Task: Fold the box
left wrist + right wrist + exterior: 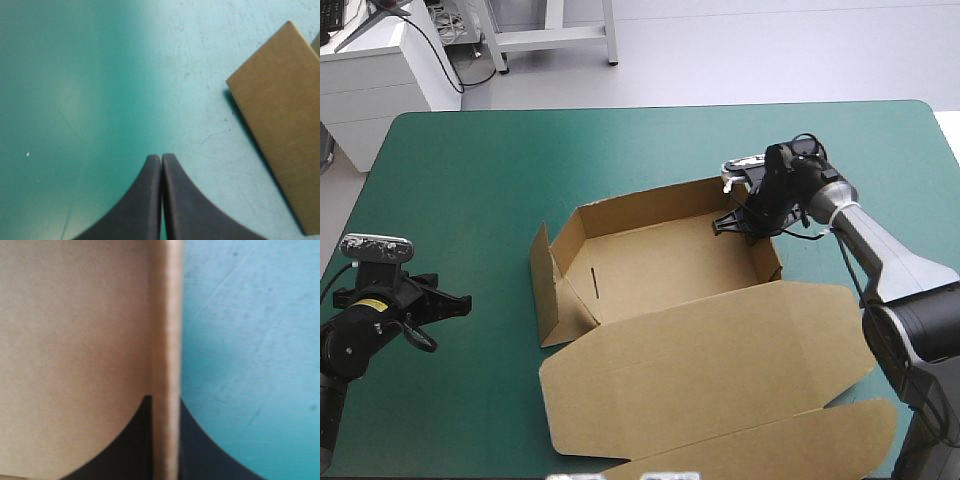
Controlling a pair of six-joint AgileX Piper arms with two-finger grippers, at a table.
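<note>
Gripping the box (665, 268), the right gripper (741, 222) straddles its right wall.

Two arms of unlike finish meet us here. The right arm (885, 260) wears a silver-grey tubular shell between dark grey joint housings, and we note a white collar (830, 203) just behind its black wrist. The left arm (355, 335) is black throughout, with a small yellow label (367, 303) on its wrist. On the left gripper (161, 159) we see two broad black fingers, matte and smooth, curved like fins and tapering to points. The right gripper (164, 407) shows us the same flared black bases.
</note>
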